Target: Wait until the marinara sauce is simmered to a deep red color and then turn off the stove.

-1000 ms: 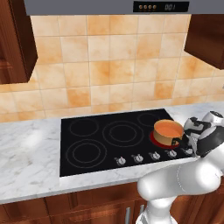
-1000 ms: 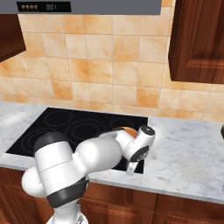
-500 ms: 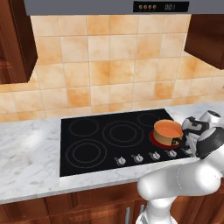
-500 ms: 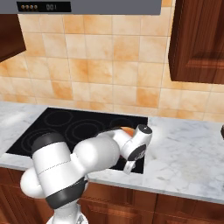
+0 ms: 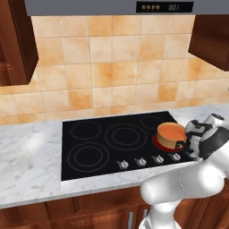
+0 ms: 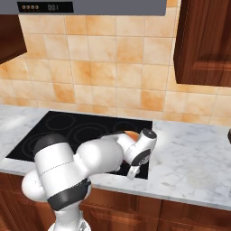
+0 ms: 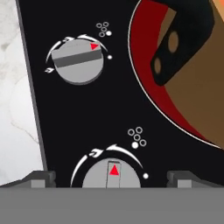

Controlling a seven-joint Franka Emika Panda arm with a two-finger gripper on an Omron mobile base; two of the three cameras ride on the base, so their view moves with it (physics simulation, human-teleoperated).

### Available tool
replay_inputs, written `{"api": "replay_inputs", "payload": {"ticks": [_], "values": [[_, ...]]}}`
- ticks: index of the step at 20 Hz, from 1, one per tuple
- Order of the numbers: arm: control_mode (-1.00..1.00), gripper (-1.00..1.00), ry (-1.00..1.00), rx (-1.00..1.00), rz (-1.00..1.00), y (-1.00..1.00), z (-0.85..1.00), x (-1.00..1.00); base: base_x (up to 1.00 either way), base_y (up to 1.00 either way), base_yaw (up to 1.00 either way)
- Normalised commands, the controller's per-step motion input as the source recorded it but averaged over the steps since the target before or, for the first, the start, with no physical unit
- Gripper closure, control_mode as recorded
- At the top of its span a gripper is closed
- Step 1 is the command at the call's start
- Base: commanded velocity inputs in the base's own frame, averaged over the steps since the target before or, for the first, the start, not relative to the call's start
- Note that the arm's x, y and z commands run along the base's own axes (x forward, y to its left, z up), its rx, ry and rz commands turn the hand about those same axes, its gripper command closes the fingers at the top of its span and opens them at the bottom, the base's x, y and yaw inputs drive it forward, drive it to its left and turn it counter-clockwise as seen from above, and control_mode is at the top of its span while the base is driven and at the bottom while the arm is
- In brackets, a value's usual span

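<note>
Pot sits on stove, behind knobs.

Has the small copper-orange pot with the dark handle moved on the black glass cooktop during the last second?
No. The small copper-orange pot sits on the same red-glowing burner at the right of the black glass cooktop, just behind the row of knobs, as before.

Both base views look down from behind, sharing the stove — hand view hangs close over its knobs.
</note>
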Motion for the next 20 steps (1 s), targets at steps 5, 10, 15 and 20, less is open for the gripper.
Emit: {"api": "replay_inputs", "payload": {"ticks": [5, 10, 15, 20], "values": [[-1.0, -1.0, 0.0, 0.0, 0.01, -0.25, -0.13, 0.0, 0.0, 0.0, 0.0], [-1.0, -1.0, 0.0, 0.0, 0.01, -0.26, -0.2, 0.0, 0.0, 0.0, 0.0], [-1.0, -1.0, 0.0, 0.0, 0.01, -0.23, -0.16, 0.0, 0.0, 0.0, 0.0], [-1.0, -1.0, 0.0, 0.0, 0.0, -0.08, -0.15, 0.0, 0.0, 0.0, 0.0]]}}
